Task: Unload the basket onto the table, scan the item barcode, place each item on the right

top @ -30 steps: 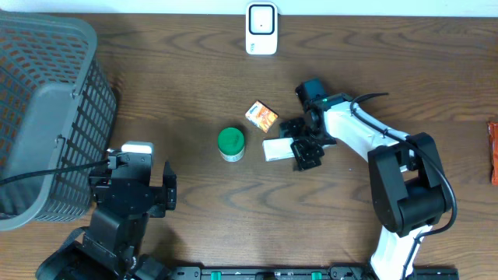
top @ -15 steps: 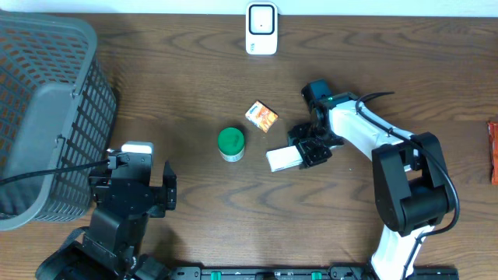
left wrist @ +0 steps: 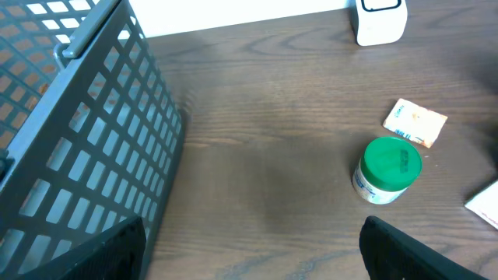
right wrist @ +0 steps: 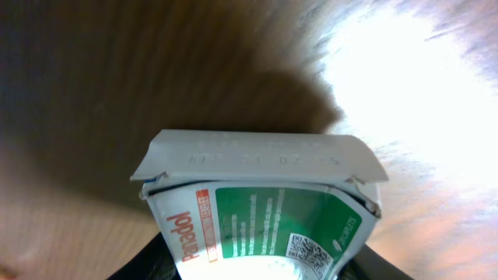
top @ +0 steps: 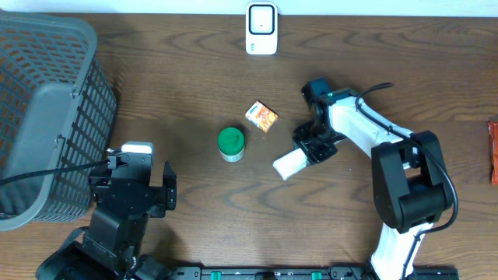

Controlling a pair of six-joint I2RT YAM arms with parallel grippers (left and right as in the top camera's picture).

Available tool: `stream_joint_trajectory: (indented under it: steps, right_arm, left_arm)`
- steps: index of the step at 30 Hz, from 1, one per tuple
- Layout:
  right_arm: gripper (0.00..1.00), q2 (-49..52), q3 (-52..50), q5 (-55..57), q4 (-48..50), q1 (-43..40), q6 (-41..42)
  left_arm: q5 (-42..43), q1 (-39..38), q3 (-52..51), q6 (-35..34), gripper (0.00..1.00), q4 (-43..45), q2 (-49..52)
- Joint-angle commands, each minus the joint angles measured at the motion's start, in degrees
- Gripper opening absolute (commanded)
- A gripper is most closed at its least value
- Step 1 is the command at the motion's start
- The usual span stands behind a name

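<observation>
The Panadol box (top: 290, 164) was in the right gripper (top: 311, 152), whose jaws were clamped on one end. The rest of the box jutted out over the wooden table (top: 179, 93), right of centre and well apart from the white scanner (top: 261, 29) at the far edge. It looked like a light, thin-walled carton of smooth white-and-green printed card with a creased end flap. It would probably crush under a hard squeeze, so it seemed best held across its broad faces, leaving the printed code uncovered. The left gripper (left wrist: 250, 241) stood open and empty.

Grey plastic mesh basket (left wrist: 85, 132) left. Green-lidded round jar (left wrist: 389, 169) right, small orange-white packet (left wrist: 415, 122) just beyond. White boxy scanner (left wrist: 380, 17) top edge.
</observation>
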Motion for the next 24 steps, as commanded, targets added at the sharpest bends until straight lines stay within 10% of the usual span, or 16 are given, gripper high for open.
stream_joint_trajectory:
  steps: [1, 13, 24]
  right_arm:
    - [0.43, 4.02, 1.29, 7.32, -5.57, -1.68, -5.79]
    - [0.45, 4.02, 11.69, -4.79, -26.36, -2.14, -19.80]
    - [0.86, 4.02, 11.67, 6.58, -25.49, -1.70, -20.17]
  left_arm:
    - [-0.57, -0.17, -0.15, -0.33, 0.88, -0.13, -0.24]
    - [-0.57, -0.17, -0.15, -0.35, 0.88, -0.13, -0.24]
    - [-0.57, -0.17, -0.15, -0.35, 0.88, -0.13, -0.24]
